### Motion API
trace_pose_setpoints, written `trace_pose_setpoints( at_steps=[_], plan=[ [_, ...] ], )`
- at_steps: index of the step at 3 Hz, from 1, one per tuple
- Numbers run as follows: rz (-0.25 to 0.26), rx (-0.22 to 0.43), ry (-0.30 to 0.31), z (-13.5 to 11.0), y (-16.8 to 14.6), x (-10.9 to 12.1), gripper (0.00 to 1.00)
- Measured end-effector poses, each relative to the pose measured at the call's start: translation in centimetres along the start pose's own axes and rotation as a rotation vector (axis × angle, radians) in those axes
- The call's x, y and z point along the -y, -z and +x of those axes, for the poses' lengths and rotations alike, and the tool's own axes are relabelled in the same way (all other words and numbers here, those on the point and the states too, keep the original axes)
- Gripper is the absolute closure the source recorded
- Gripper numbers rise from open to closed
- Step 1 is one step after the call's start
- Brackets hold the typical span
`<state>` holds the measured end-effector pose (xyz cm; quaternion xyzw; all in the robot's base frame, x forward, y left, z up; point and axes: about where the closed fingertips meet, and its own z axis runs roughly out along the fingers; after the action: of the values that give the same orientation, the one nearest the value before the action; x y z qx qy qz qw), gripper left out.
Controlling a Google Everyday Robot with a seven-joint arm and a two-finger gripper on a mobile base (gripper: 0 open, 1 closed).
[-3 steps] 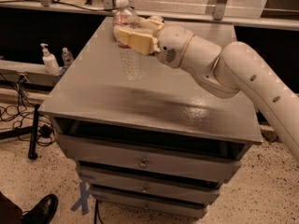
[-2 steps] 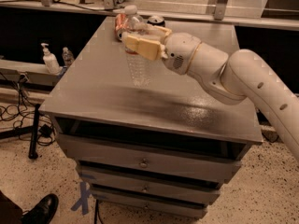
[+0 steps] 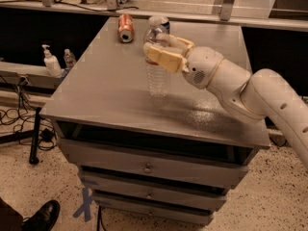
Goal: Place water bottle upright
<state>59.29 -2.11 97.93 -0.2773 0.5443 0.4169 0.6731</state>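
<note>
The tool (image 3: 154, 47) is clamping the upper part of the water bottle (image 3: 158, 81), one finger on each side. The bottle is standing upright near the middle of the grey tabletop (image 3: 101, 93). A red can (image 3: 126, 27) is lying near the far edge.

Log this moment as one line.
gripper: above table, shut on water bottle | bottle: upright | base contact: unclear | red can: lying at rear

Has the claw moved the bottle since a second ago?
Yes. The claw, shut on the bottle, has shifted right, away from the red can, and toward the front edge of the table.
</note>
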Motion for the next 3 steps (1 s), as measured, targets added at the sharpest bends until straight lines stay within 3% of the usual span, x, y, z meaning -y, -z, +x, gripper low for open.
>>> trace_pose_setpoints(
  at_steps=[3],
  plan=[
    [0.066, 0.106, 0.069, -1.7, 6.6, 2.4, 1.00]
  ],
)
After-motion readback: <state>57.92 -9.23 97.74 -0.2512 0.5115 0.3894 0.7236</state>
